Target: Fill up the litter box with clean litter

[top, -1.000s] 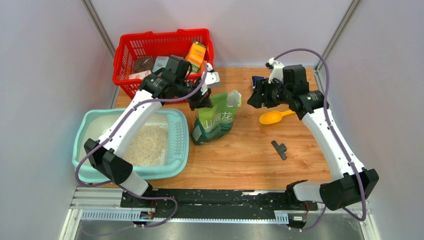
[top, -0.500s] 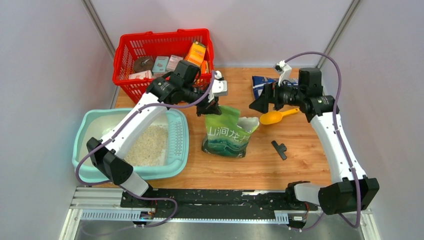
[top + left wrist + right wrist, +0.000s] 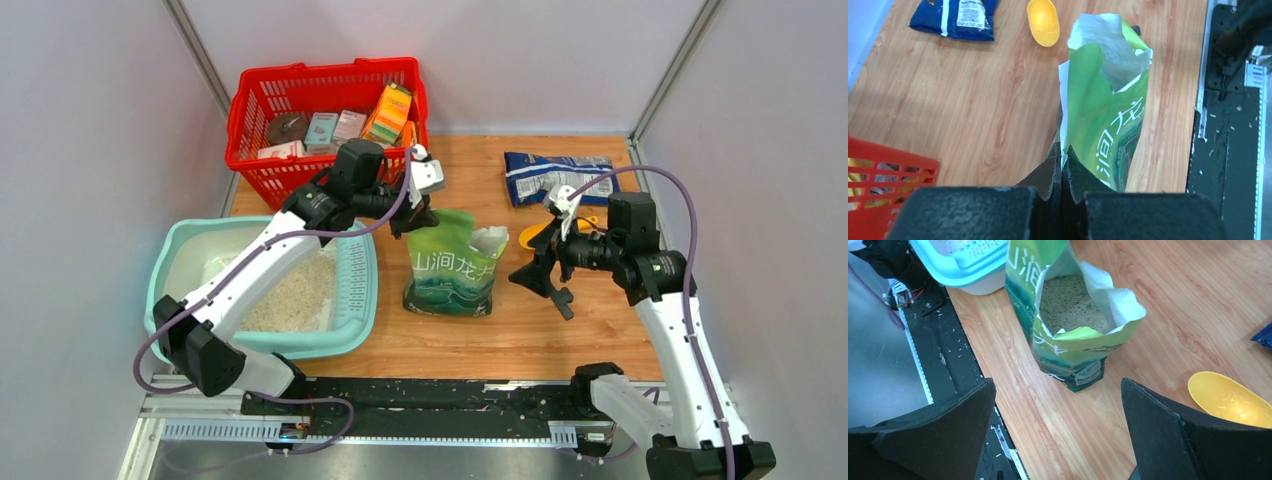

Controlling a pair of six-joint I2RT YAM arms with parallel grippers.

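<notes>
- Litter box [image 3: 168,268] at 9 o'clock: teal tray, beige litter heap [image 3: 295,290] on white floor.
- Left pincer [image 3: 1062,167] pinched green bag [image 3: 452,272] rim; right pincer [image 3: 532,272] gaped wide, empty.

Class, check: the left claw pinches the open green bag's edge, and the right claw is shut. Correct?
No: the right claw is wide open, as the right wrist view shows. The left claw does pinch the edge of the open green bag.
</notes>
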